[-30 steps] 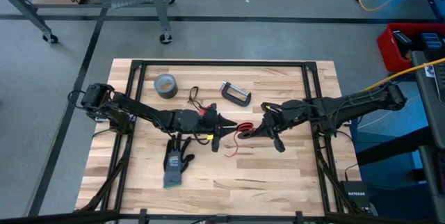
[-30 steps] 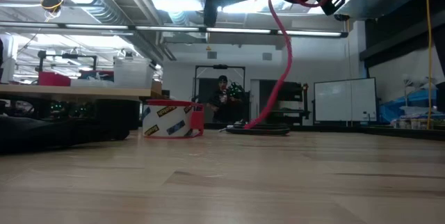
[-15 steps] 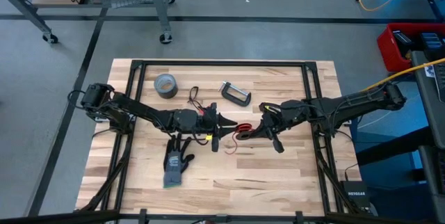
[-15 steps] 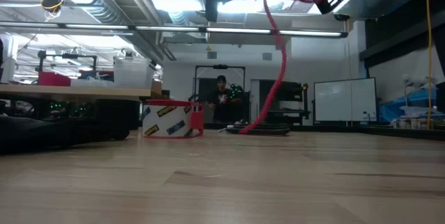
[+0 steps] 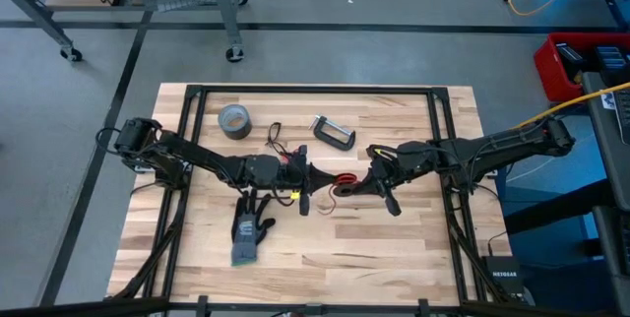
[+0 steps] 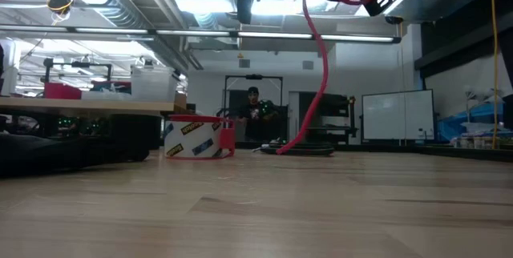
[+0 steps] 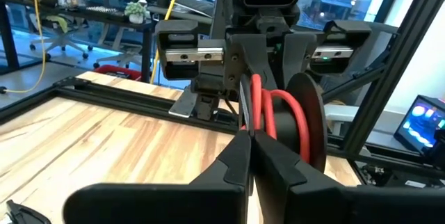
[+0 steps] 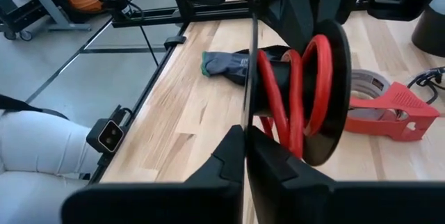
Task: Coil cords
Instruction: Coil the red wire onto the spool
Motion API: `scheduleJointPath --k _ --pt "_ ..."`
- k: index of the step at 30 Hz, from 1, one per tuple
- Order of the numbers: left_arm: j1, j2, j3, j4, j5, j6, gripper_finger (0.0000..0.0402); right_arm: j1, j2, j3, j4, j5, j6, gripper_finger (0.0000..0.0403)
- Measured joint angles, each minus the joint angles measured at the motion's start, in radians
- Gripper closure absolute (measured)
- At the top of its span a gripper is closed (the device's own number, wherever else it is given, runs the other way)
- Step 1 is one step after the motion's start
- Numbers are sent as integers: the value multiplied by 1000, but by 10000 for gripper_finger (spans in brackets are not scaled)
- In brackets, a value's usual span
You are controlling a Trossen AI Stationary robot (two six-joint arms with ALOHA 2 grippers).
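Note:
A red cord (image 5: 343, 179) is wound in loops (image 8: 295, 92) on a black spool (image 8: 332, 85) held above the table's middle, between my two grippers. My left gripper (image 5: 317, 177) comes from the left and my right gripper (image 5: 362, 181) from the right; both are shut. One strand of the red cord (image 6: 322, 66) hangs down and its end (image 5: 330, 209) hangs free just above the table. The black cord (image 5: 274, 140) lies looped on the table behind the left arm. My left gripper pinches a thin dark edge (image 7: 243, 109) of the spool between its two fingertips, coming level from the table's left. The red loops (image 7: 274, 113) sit right beside that edge. The spool is lifted clear of the table. My right gripper pinches a thin dark edge (image 8: 248, 78) that stands up from between its fingertips, beside the red loops. It comes from the table's right, slanting a little downward. The spool's round disc (image 8: 334, 57) stands upright next to the fingers.
A grey duct-tape roll (image 5: 234, 120) and a C-clamp (image 5: 333, 132) lie toward the far edge. A grey glove (image 5: 251, 230) lies near the front left. A red-edged tape ring (image 6: 200, 136) stands to the left of the cord.
The hanging strand of the red cord has swung a little to one side, and its end has swung too, clear of the table. Both arms have kept their places.

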Motion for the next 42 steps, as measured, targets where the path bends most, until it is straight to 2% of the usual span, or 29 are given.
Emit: scheduleJointPath --k 10,19,25,28,33,42 --pt "1 0 0 -2 -6 1 400 0 0 0 2 -2 34 339" --pt "1 -4 0 -6 -9 10 401 0 -1 0 0 -11 38 272" --pt "0 -103 -1 -161 -131 32 401 0 -37 0 -26 0 70 256" --pt "2 -165 -1 -244 -177 36 401 2 -85 1 -42 47 75 256" --pt "0 -230 -1 -258 -234 39 401 1 -120 2 -38 212 90 256" --pt "3 -227 -1 -192 -305 57 402 1 54 2 53 356 90 255"
